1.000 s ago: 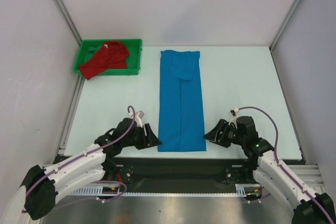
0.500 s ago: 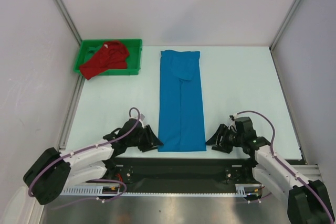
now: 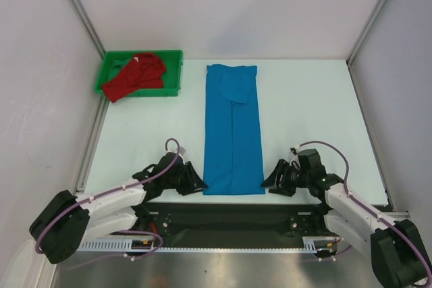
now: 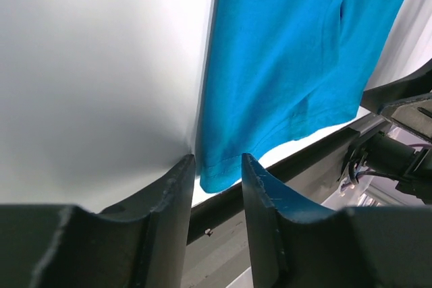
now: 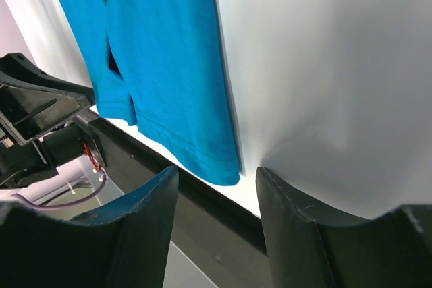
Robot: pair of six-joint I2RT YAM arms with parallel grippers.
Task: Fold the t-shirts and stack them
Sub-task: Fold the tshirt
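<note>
The blue t-shirt [image 3: 233, 129] lies folded into a long narrow strip down the middle of the white table, its hem at the near edge. It also shows in the left wrist view [image 4: 290, 65] and the right wrist view [image 5: 162, 59]. My left gripper [image 3: 197, 181] is open, low on the table just left of the hem's near left corner [image 4: 214, 179]. My right gripper [image 3: 270, 181] is open, just right of the hem's near right corner [image 5: 226, 170]. Neither holds cloth. The red t-shirt [image 3: 135, 75] lies crumpled in the green tray [image 3: 173, 71].
The green tray stands at the back left corner of the table. The black front rail [image 3: 229, 210] runs along the near edge under both grippers. White walls and metal frame posts [image 3: 81, 11] enclose the table on three sides.
Both grippers have dropped lower, and the right one has moved slightly inward toward the blue shirt's near right corner. The shirts have not moved.
</note>
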